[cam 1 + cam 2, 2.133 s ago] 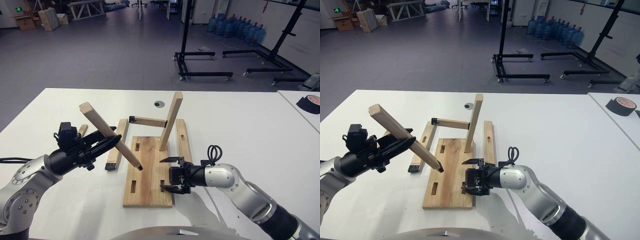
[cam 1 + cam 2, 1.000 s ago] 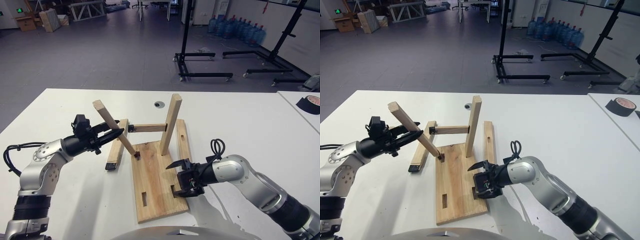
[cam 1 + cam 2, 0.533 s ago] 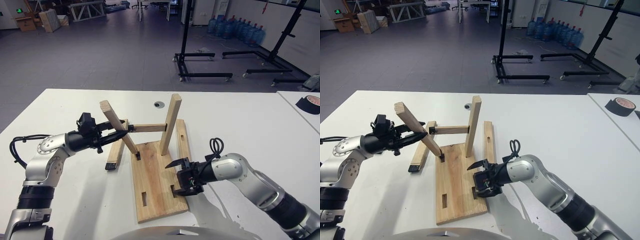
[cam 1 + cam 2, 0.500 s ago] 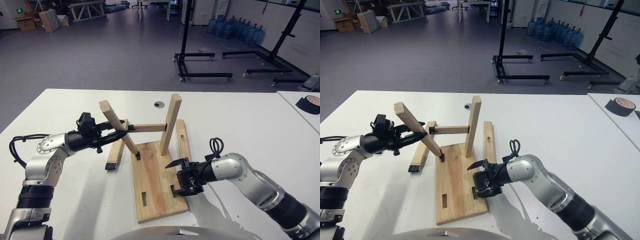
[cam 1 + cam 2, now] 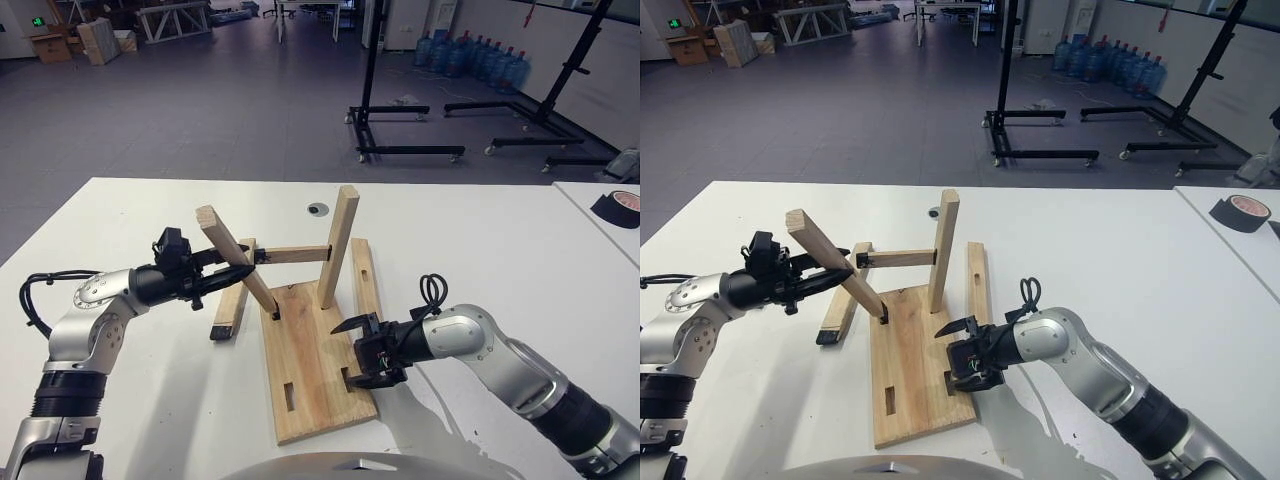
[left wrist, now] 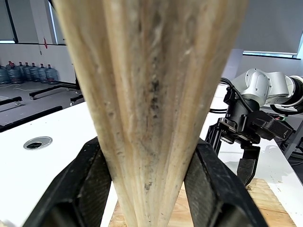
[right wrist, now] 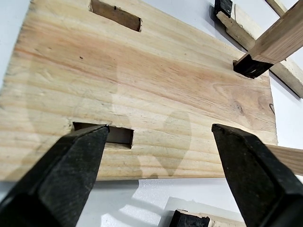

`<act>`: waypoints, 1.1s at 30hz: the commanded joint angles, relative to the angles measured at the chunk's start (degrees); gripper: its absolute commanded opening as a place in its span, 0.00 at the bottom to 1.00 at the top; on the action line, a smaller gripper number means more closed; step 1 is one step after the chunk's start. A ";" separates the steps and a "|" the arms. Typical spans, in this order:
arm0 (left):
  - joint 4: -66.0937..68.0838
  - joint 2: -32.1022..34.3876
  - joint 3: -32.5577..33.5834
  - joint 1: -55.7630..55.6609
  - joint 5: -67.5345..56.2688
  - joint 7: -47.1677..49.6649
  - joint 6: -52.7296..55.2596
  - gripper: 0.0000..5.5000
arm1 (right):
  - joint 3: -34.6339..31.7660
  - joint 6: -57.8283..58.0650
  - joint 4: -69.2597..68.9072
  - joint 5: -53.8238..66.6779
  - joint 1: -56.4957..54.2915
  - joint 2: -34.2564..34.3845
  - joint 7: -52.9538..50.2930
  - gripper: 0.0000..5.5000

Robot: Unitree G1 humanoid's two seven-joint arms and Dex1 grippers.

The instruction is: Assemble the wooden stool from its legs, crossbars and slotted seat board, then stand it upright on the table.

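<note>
you're at a white counter (image 5: 480, 240) in a wide grey-floored hall, with black wheeled racks (image 5: 400, 100) and water bottles (image 5: 490, 55) behind. the seat board (image 5: 310, 370) lies flat, its long axis running away from you, near end skewed slightly right. one leg (image 5: 338, 245) stands upright at its far end, with a crossbar (image 5: 295, 255) jutting left. your left hand (image 5: 240, 270) clamps a second leg (image 5: 218, 232), which slants up-left with its black tip at the board's far left corner. your right hand (image 5: 350, 350) is spread wide at the board's right edge.

No writing, number or label can be read on anything here. A green lit sign (image 5: 37, 19) glows at the far back of the room, too small to make out.
</note>
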 commanded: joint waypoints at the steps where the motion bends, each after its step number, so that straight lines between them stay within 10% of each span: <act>1: 0.72 1.00 -2.31 1.90 1.37 -1.52 3.54 0.36 | 1.31 2.80 3.62 -4.09 1.69 -0.75 -0.13 0.73; 33: 10.78 -0.70 -1.71 1.38 3.89 1.66 2.05 0.36 | 2.23 4.27 3.51 -3.67 2.38 -0.52 1.37 0.73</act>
